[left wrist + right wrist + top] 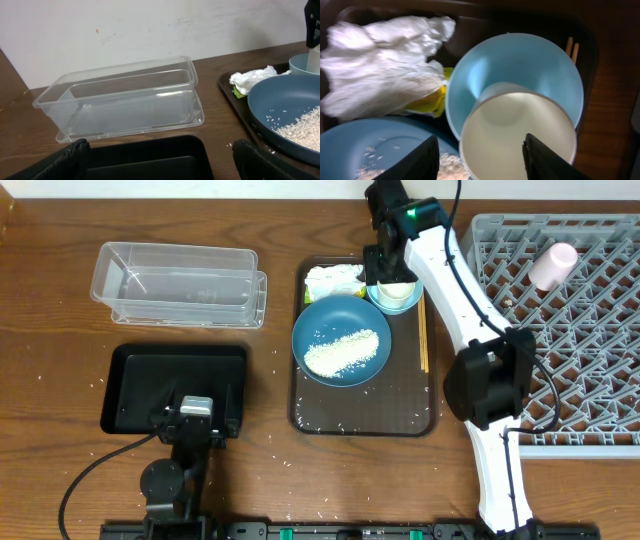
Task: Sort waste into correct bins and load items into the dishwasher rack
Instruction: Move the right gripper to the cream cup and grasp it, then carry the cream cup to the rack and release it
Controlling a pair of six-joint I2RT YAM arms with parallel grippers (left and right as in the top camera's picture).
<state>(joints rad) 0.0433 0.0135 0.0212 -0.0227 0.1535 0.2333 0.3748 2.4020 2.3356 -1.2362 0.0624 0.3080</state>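
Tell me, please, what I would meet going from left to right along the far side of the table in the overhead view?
clear tub → crumpled napkin → light blue bowl → chopsticks → pink cup

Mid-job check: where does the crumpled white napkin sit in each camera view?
Overhead: crumpled napkin at the brown tray's top-left corner, just above the dark blue plate.
Left wrist: napkin right of centre, behind the plate's far rim.
Right wrist: napkin upper left, beside the light blue bowl.
Shared landmark: the dark blue plate holding rice, next to the napkin in all three.
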